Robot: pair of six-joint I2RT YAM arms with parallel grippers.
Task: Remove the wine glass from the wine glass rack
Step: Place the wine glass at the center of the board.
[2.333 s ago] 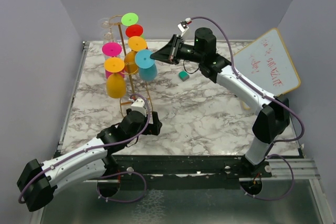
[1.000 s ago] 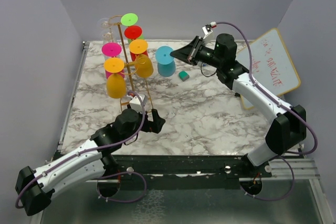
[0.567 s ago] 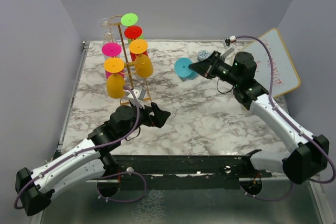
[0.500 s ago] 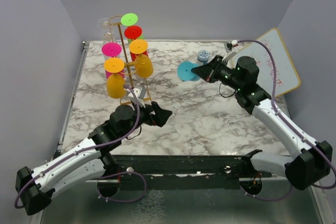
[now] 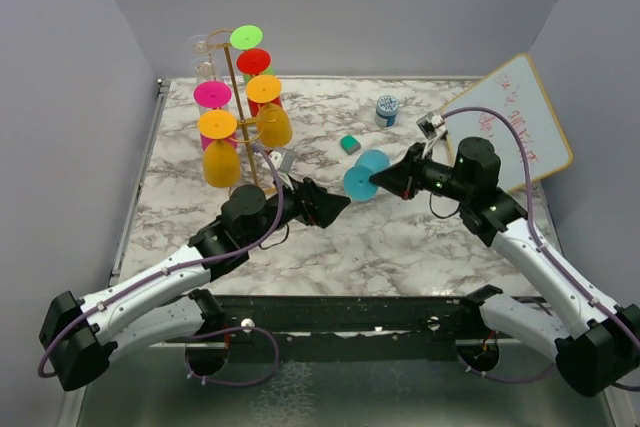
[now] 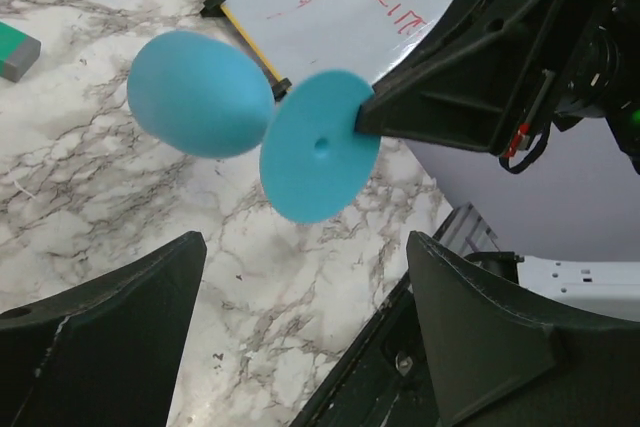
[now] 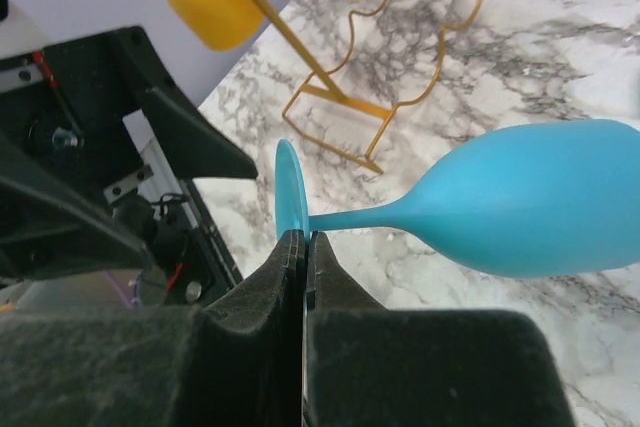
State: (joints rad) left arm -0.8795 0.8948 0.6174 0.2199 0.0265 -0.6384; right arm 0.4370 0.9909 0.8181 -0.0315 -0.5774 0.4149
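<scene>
The blue wine glass (image 5: 362,175) hangs in the air over the middle of the table, lying sideways, its bowl (image 6: 200,94) away from the left arm and its round foot (image 6: 320,145) facing it. My right gripper (image 7: 305,237) is shut on the rim of that foot (image 7: 290,187). My left gripper (image 5: 335,205) stands open just left of the glass, its two fingers spread wide below the foot in the left wrist view (image 6: 305,247), touching nothing. The gold wine glass rack (image 5: 245,117) stands at the back left, well apart from the blue glass.
Several coloured glasses, among them a yellow one (image 5: 221,152), still hang on the rack. A white board (image 5: 515,127) leans at the right edge. A small blue-capped jar (image 5: 386,109) and a green eraser (image 5: 349,144) lie behind the glass.
My right arm has carried the blue glass from beside the rack toward the near middle of the table. My left arm has swung right to meet it, its jaws slightly narrower.
</scene>
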